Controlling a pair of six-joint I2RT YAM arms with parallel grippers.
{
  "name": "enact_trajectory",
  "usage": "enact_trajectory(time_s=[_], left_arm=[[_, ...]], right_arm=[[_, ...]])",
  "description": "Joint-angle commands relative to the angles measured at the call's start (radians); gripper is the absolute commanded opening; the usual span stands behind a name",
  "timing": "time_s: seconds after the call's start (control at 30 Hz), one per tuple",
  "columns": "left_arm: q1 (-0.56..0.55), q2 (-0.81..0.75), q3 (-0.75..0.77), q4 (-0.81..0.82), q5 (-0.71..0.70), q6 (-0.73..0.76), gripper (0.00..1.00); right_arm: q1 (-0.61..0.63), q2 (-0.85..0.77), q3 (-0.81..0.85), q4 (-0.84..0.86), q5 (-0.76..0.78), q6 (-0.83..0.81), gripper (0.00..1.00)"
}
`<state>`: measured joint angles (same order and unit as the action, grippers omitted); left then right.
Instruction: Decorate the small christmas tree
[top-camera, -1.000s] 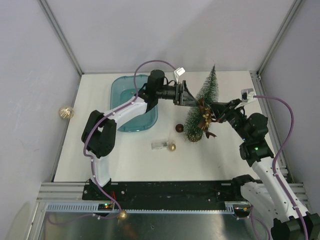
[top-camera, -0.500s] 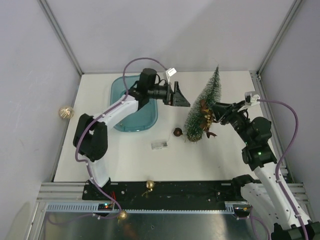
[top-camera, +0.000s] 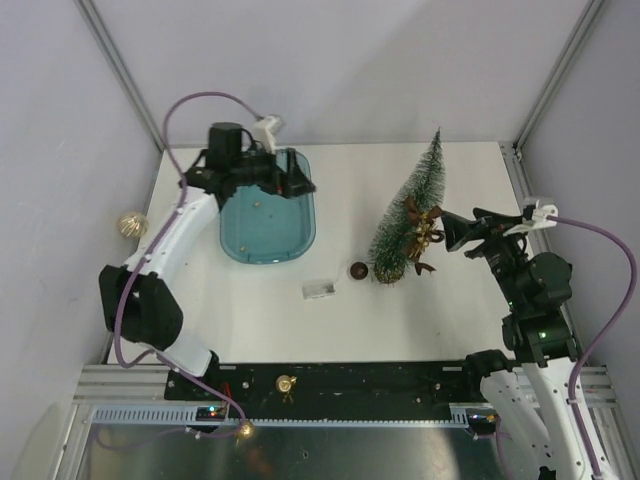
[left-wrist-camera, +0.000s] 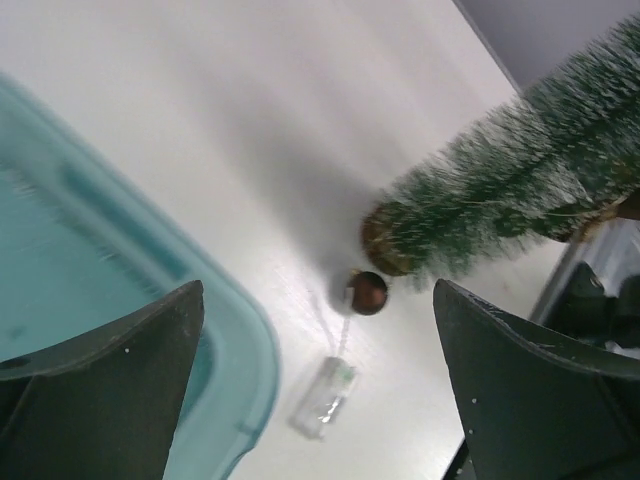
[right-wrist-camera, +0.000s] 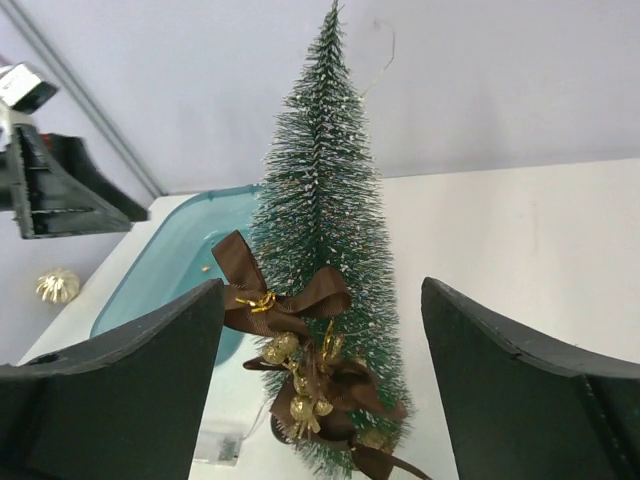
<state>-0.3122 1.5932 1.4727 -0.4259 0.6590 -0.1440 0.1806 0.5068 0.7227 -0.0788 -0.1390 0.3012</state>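
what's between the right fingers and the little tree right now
Nothing visible. The right fingers stand open and face the tree directly. The only thing in front of the bristles is the brown bow, and it hangs on the near side of the tree itself.

The small christmas tree (top-camera: 408, 215) stands upright on its round brown base on the white worktop (top-camera: 340, 190), right of centre. It is a slim cone of dark green bristles with frosted whitish tips. Brown ribbon bows (right-wrist-camera: 285, 295) with small gold bells hang on its lower half.
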Motion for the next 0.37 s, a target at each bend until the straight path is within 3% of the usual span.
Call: enact_trajectory(time_s=[0.0, 0.33], left_arm=[[0.140, -0.096, -0.029, -0.050, -0.005, 0.052, 1.00], [0.200, -0.296, -0.190, -0.060, -0.297, 0.163, 1.00]], right_arm=[[-0.013, -0.045, 0.065, -0.107, 0.085, -0.023, 0.85], [-0.017, -0.082, 0.078, -0.203, 0.125, 0.010, 0.88]])
